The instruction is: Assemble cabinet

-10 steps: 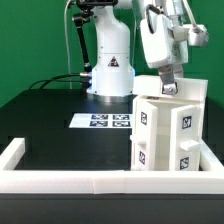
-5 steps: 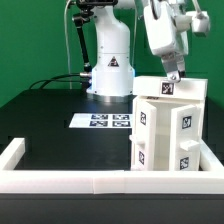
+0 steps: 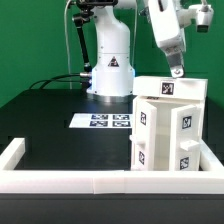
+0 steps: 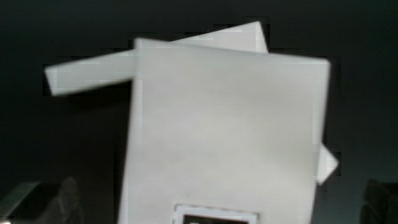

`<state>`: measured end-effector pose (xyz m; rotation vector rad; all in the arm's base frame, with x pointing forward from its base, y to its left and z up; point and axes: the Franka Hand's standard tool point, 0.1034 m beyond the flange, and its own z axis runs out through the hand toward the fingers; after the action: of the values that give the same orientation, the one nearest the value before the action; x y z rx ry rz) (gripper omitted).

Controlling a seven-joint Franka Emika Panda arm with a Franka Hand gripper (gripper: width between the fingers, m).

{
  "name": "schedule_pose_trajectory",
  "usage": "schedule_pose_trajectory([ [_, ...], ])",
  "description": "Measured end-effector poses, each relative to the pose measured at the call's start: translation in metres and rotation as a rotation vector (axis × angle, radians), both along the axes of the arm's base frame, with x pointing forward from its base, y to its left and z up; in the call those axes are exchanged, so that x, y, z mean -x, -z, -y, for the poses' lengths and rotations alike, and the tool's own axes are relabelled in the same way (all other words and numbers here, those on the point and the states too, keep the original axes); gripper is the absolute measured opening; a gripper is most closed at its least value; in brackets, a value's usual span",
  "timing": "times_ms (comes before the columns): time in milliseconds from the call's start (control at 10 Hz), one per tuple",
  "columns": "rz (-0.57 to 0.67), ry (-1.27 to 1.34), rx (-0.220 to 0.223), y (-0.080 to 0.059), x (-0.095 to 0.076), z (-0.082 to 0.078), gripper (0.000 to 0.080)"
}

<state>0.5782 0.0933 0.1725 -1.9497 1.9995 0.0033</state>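
White plastic cabinet (image 3: 168, 130) stands upright at the exterior view's right, close to the low white rim (image 3: 60, 180) at the front of the black table (image 3: 45, 125), well apart from the marker board (image 3: 103, 121). Boxy body, tags on the front and side faces, and one tag on top (image 3: 167, 89). In the wrist view it fills the middle as a long white face, with another white panel edge poking out at an angle behind it; whether that panel is seated flush can't be told.

Gripper (image 3: 177, 69) hangs just above the top, not touching. Jaws look apart and hold nothing, the fingers (image 4: 45, 203) showing as dim shapes at the frame corners.

Judgement: the step is backing away upward from the cabinet top after letting it go. To do it well:
- clear the top face before moving sideways
- go straight up with no sideways drag; the stack is tall and could tip or slide toward the rim
- keep the jaws wide enough to clear the edges
- check the angled panel for skew before any later push, since a push on a skewed part may jam it
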Motion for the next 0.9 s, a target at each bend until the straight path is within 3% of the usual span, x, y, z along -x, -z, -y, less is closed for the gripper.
schedule_pose_trajectory([
  [500, 0.090, -0.407, 0.080, -0.010, -0.002, -0.003, 0.0797],
  [800, 0.107, -0.433, 0.088, -0.014, -0.004, -0.005, 0.0797],
  [900, 0.132, -0.535, 0.115, -0.013, -0.004, -0.004, 0.0797],
])
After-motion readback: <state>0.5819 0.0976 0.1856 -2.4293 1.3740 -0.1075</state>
